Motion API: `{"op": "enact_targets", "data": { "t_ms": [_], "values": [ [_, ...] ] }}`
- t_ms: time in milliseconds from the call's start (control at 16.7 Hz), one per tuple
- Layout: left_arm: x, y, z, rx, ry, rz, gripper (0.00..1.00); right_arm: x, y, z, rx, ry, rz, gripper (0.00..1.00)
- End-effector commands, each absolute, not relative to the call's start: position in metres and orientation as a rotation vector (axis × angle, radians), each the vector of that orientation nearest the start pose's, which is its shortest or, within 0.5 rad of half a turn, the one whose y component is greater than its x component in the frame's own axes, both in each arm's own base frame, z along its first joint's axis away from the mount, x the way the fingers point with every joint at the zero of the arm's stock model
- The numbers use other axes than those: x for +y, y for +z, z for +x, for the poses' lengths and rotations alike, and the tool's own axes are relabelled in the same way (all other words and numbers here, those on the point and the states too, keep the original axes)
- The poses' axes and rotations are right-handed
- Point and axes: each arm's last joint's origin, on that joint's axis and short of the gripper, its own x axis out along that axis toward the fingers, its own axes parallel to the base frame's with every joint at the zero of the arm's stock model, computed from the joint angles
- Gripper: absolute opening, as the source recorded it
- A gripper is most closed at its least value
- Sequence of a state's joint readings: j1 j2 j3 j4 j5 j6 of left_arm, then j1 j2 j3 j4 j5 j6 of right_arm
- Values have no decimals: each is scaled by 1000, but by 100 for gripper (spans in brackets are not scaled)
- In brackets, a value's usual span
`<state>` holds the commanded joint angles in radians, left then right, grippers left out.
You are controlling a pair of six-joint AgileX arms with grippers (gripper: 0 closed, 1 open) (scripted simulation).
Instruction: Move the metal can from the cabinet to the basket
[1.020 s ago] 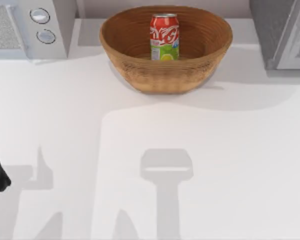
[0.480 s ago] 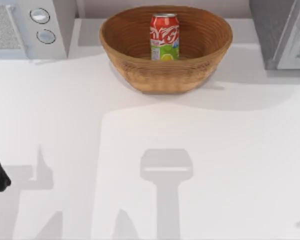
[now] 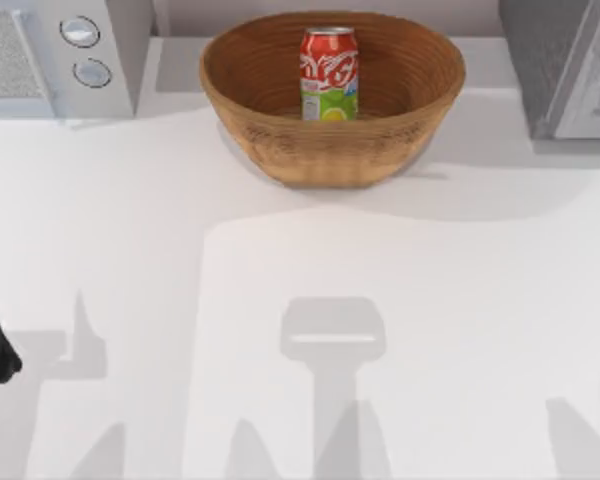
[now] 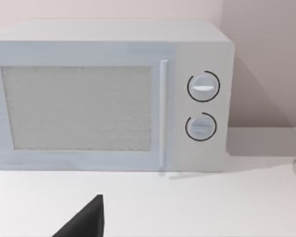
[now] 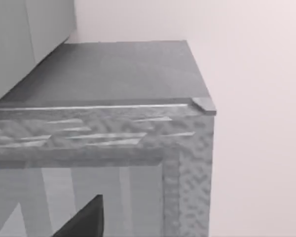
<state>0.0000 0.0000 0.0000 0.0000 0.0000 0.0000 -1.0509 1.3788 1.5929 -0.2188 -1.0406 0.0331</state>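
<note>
We are seeing the can (image 3: pixel 329 73) standing upright inside the basket (image 3: pixel 280 150); whether our tools are apart, we cannot tell.

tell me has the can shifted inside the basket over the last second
No. The metal can stands upright at the same spot inside the basket, unchanged against the basket's rim in the top view.
</note>
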Motion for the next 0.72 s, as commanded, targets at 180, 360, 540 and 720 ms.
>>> {"op": "enact_targets", "data": {
  "t_ms": [180, 360, 540, 720],
  "values": [
    [-1, 160, 106, 0, 0, 0, 100, -207, 502, 158, 5, 4, 10, 100],
    [-1, 160, 106, 0, 0, 0, 100, -200, 510, 154, 1, 5, 4, 100],
    [-1, 160, 106, 0, 0, 0, 100, -201, 511, 154, 0, 2, 2, 100],
    [-1, 160, 106, 0, 0, 0, 100, -198, 511, 160, 0, 6, 6, 100]
  ]
}}
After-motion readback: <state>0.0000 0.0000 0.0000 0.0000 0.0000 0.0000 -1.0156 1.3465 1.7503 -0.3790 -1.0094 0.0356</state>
